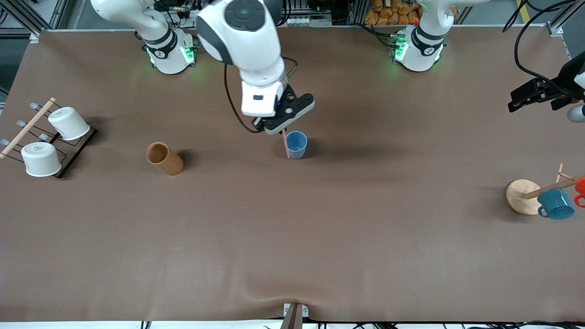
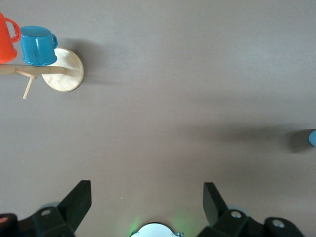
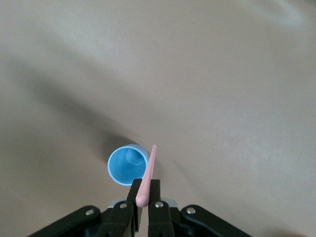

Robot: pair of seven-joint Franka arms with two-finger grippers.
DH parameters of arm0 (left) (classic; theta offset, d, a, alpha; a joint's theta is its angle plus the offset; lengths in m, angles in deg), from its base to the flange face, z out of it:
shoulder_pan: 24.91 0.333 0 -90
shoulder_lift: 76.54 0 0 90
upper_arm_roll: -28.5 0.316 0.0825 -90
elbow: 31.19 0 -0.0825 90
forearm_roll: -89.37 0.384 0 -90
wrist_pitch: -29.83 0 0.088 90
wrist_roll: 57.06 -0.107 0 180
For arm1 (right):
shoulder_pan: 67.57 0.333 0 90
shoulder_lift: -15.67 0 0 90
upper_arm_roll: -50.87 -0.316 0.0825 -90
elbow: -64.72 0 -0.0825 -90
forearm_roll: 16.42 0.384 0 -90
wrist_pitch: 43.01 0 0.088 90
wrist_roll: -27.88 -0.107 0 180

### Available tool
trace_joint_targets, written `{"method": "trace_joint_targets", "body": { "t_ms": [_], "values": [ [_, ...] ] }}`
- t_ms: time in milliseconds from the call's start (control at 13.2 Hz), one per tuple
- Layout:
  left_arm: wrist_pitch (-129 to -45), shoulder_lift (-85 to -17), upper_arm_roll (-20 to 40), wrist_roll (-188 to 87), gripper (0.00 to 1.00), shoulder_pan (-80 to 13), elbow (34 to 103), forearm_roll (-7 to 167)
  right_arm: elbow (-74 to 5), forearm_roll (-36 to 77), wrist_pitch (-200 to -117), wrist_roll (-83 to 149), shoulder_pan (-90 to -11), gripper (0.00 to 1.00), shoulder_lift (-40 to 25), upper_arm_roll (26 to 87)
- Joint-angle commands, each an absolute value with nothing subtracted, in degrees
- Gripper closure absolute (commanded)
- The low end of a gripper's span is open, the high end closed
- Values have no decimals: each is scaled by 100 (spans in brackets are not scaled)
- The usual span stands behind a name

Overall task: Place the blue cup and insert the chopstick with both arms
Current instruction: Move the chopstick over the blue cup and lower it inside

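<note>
My right gripper (image 1: 279, 129) pinches the chopstick (image 1: 285, 144) over the blue cup (image 1: 296, 144), which stands upright mid-table. The stick's tip hangs just outside the rim, so I should slide over the opening before lowering. My left gripper (image 2: 147, 197) waits spread wide. The brown cup (image 1: 164, 158) and teal mug (image 1: 556, 204) sit well apart.

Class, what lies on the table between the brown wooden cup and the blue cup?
Nothing: the front view shows bare table between the wooden cup and the blue cup.
</note>
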State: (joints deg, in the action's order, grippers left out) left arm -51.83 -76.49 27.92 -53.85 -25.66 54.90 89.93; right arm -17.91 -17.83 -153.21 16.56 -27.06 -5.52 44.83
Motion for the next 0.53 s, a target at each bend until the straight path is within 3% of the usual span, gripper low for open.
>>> {"method": "trace_joint_targets", "body": {
  "t_ms": [0, 456],
  "values": [
    [-5121, -7698, 2824, -5460, 0, -2596, 5494, 8902, -1956, -1879, -15287, 1120, -2504, 100, -516, 4542],
    [-5121, -7681, 2824, -5460, 0, -2587, 5494, 8902, -1957, -1897, -14962, 732, -2222, 100, -481, 4550]
  ]
}}
